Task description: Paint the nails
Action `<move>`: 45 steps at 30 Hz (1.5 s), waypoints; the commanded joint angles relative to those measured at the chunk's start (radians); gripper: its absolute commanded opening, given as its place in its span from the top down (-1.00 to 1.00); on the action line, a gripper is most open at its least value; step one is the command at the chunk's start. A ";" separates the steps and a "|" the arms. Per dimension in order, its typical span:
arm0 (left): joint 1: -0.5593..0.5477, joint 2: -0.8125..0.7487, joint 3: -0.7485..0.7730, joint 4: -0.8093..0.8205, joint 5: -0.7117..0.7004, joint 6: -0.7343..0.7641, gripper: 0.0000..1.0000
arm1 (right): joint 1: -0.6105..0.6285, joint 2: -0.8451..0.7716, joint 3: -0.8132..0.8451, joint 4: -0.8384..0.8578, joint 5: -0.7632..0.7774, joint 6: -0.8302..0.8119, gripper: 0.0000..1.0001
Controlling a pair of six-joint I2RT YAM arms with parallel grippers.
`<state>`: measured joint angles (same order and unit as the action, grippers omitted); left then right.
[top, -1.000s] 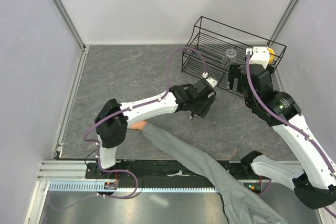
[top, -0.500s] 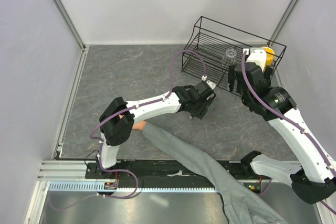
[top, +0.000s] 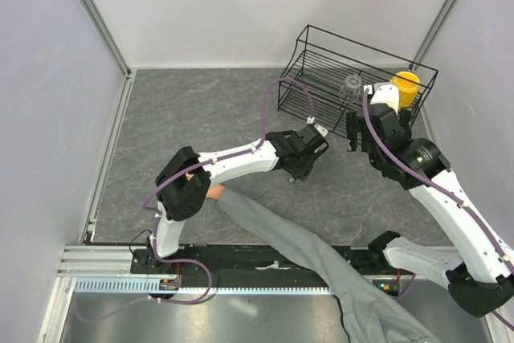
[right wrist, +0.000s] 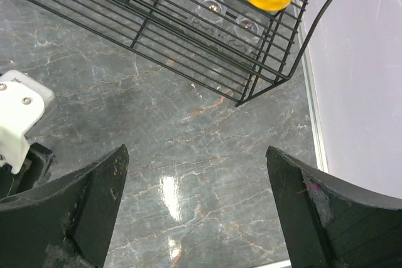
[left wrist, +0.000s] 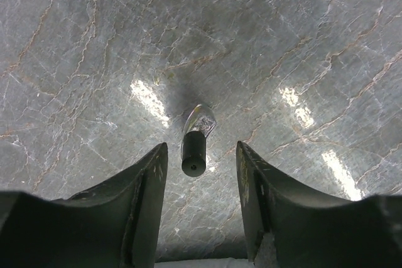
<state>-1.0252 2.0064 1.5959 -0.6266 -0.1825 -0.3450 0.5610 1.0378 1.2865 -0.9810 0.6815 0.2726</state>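
Note:
A small clear bottle [left wrist: 195,145] with a black cap stands on the grey marble table [top: 201,110]. In the left wrist view my left gripper [left wrist: 201,150] hangs over it, open, one finger on each side of the cap with a gap on both. From above, the left gripper [top: 299,166] is at mid-table. A grey sleeve [top: 281,234] lies across the near edge, and a bit of bare hand [top: 213,192] shows at its end. The nails are hidden under my left arm. My right gripper [right wrist: 196,150] is wide open over bare table, beside the basket [top: 355,134].
A black wire basket [top: 361,46] stands at the back right, holding a yellow cup [top: 405,83] and a clear glass [top: 351,86]. Its corner [right wrist: 242,100] lies just beyond the right fingers. White walls close in the table on three sides.
The left gripper has shifted slightly left over the bottle. The right arm has pulled back from the basket toward the near side, uncovering the yellow cup.

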 commanded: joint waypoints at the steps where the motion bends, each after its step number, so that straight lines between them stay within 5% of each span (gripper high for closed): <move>1: 0.001 0.012 -0.001 0.019 -0.005 0.011 -0.03 | -0.001 -0.048 0.010 0.038 -0.010 -0.041 -0.96; 39: 0.001 0.031 0.006 0.018 0.009 0.021 0.24 | -0.001 -0.036 -0.027 0.064 -0.068 -0.052 -0.96; 45: 0.001 0.032 0.013 0.018 0.002 0.032 0.49 | -0.003 -0.032 -0.038 0.071 -0.069 -0.050 -0.96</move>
<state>-1.0252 2.0285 1.5627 -0.6262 -0.1776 -0.3443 0.5610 1.0031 1.2568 -0.9360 0.6197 0.2310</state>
